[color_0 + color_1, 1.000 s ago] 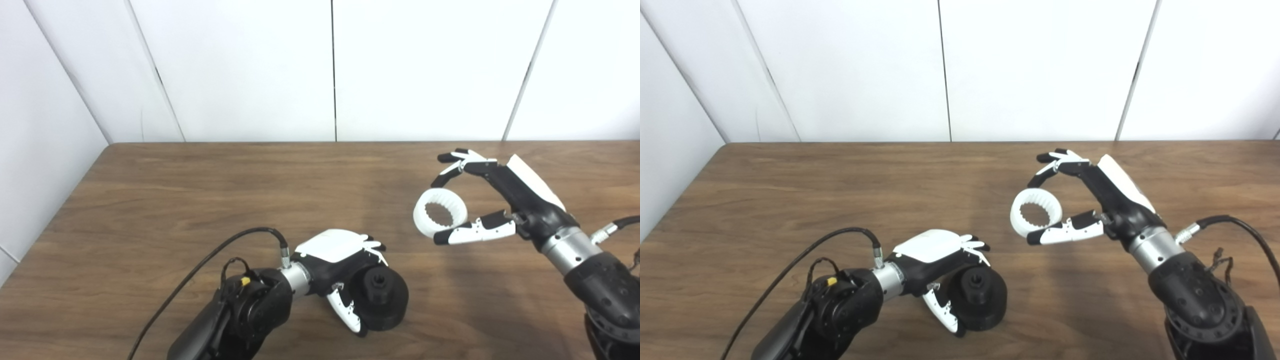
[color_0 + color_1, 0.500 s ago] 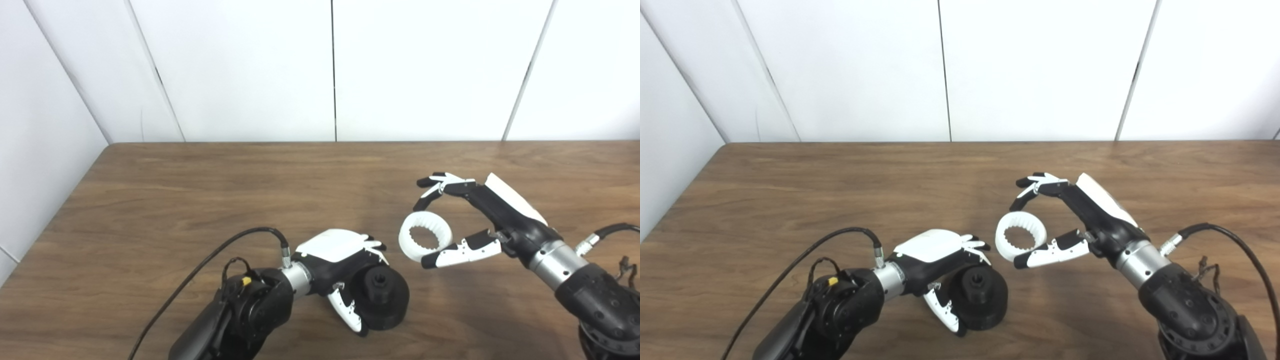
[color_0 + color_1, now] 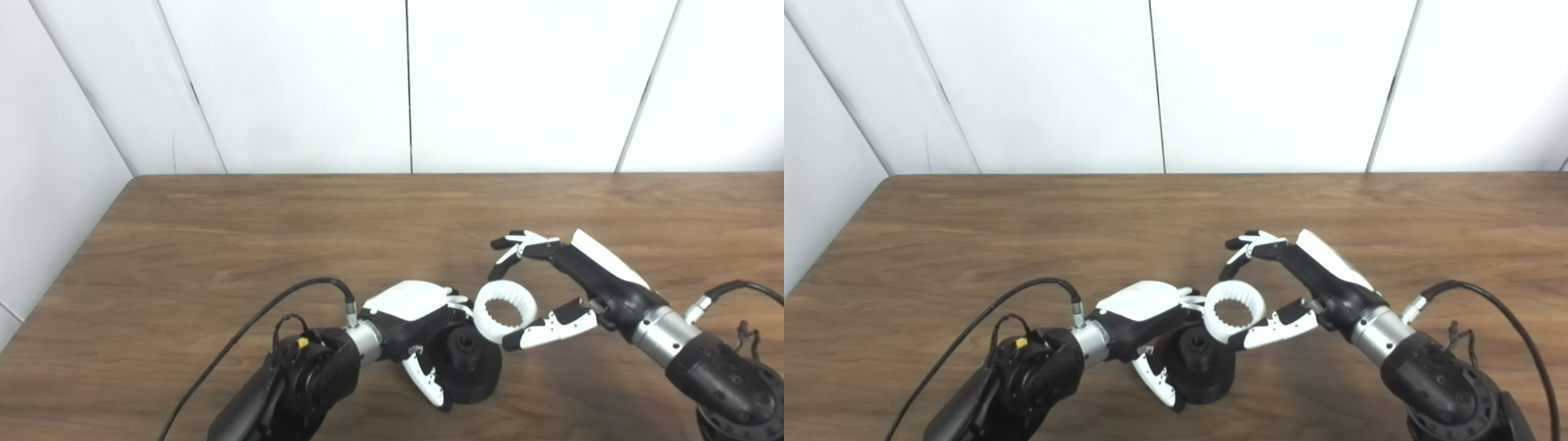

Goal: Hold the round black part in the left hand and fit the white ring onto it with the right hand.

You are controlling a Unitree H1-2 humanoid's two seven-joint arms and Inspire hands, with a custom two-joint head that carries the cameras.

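- My left hand [image 3: 422, 324] was wrapped around the round black part [image 3: 468, 367], fingers over its far side and thumb curling under its near side, so the part stood pinned on the wooden table [image 3: 245, 245] near its front edge and could not roll or slide.
- I held it with its open top and raised central hub facing up and toward my right side, which left that face clear for whatever had to come down on it.
- My right hand [image 3: 569, 288] was pinching the white ring [image 3: 505, 310]: thumb under its near rim, fingers arched over its far rim. That grip on the outer edge kept the toothed inner bore free, since the bore is what I judged had to slide over the hub.
- The ring hung in the air, tilted with its opening facing up toward my eyes, just above and a little to the right of the black part, close beside my left fingertips. In these views I could not tell whether it was touching them.
- The ring was not yet seated; I judged this the final approach, with lowering and lining up on the hub to come.
- The risk, as I saw it, was the ring catching on my left fingers, or going on crooked because of its tilt.
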